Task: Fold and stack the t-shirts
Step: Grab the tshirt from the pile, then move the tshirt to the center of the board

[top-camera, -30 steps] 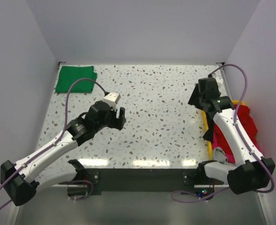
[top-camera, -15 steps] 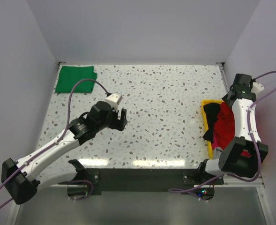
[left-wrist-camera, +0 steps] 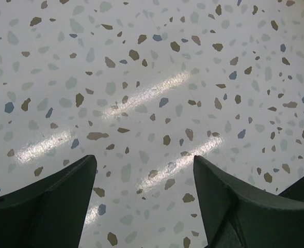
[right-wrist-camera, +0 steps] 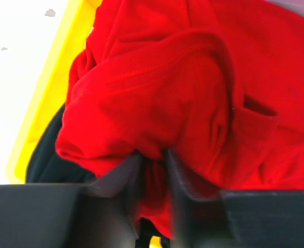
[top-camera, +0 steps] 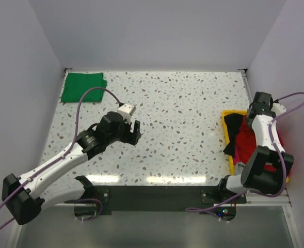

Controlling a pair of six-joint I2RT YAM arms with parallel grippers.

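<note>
Because the green t-shirt [top-camera: 83,87] is already folded into a flat rectangle, it lies in the far left corner of the bench [top-camera: 182,113], out of the working area and placed to serve as the base of the stack.

To its right and nearer, the left hand [top-camera: 133,132] hangs over bare bench with nothing under it. The left wrist view shows this hand [left-wrist-camera: 144,206] spread wide, gripping nothing. Judgement: it waits near the centre to take its side of the next shirt.

At the right edge stands the yellow tray [top-camera: 227,135], holding unfolded garments. The red t-shirt [top-camera: 247,137] lies bunched in it, beside a black garment [top-camera: 233,124].

The right hand [top-camera: 252,116] reaches down into the tray. In the right wrist view, this hand [right-wrist-camera: 150,160] has its fingers drawn near together, pinching a raised fold of the red t-shirt [right-wrist-camera: 193,93]. The fingers appear blurred, so firmness of grip cannot be confirmed. Judgement: the step in hand is lifting the shirt onto the bench for folding.
</note>
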